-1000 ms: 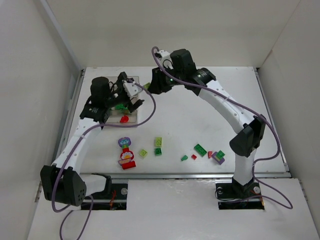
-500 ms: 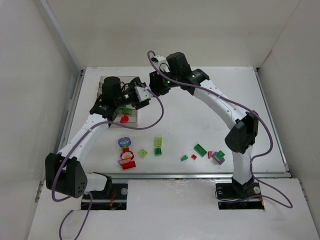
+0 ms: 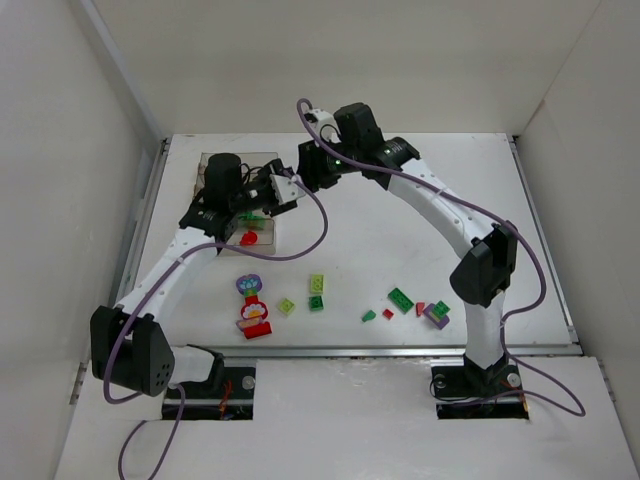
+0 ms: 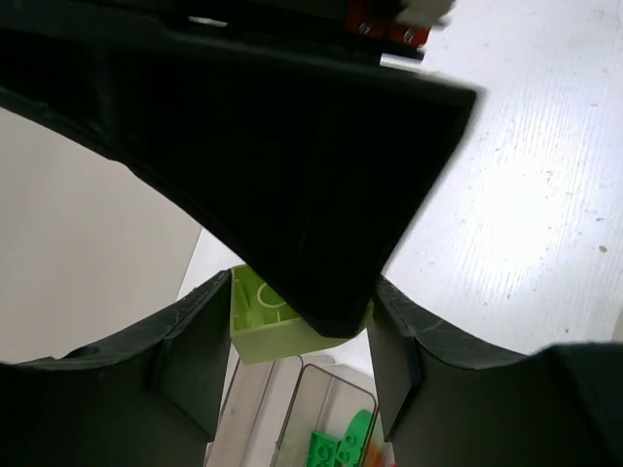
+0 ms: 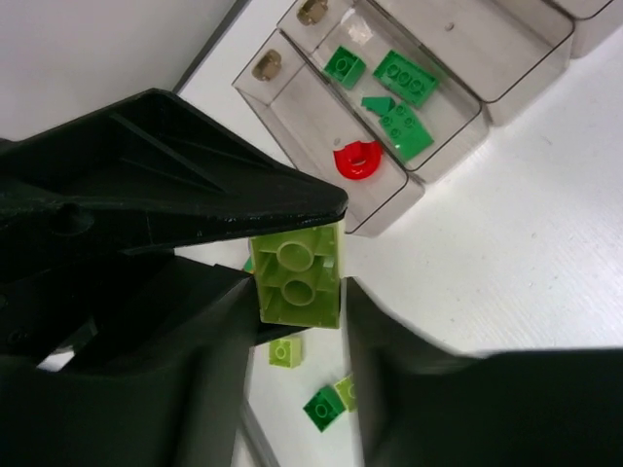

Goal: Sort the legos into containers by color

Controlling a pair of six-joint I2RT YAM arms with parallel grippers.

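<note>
A lime brick (image 5: 297, 272) hangs in the air above the containers, a clear brownish tray (image 3: 262, 160) at the back left. My right gripper (image 5: 299, 286) is starting to open around it. My left gripper (image 4: 297, 360) meets it from the other side, and the same lime brick (image 4: 268, 326) sits between its fingers, touching both. In the top view the two grippers (image 3: 290, 185) overlap and hide the brick. The tray (image 5: 458, 58) holds green bricks (image 5: 404, 78) in one compartment and a red piece (image 5: 358, 159) in the neighbouring one.
Loose legos lie on the near table: a flower-topped piece (image 3: 252, 305), lime bricks (image 3: 317, 283), a dark green one (image 3: 316, 302), and a group of green (image 3: 400, 299), red (image 3: 388, 314) and purple (image 3: 436, 317) further right. White walls enclose the table.
My left gripper has moved the last bit to the right gripper and narrowed its jaws around the lime brick. The right arm shifted slightly left, its gripper starting to open around the brick.
</note>
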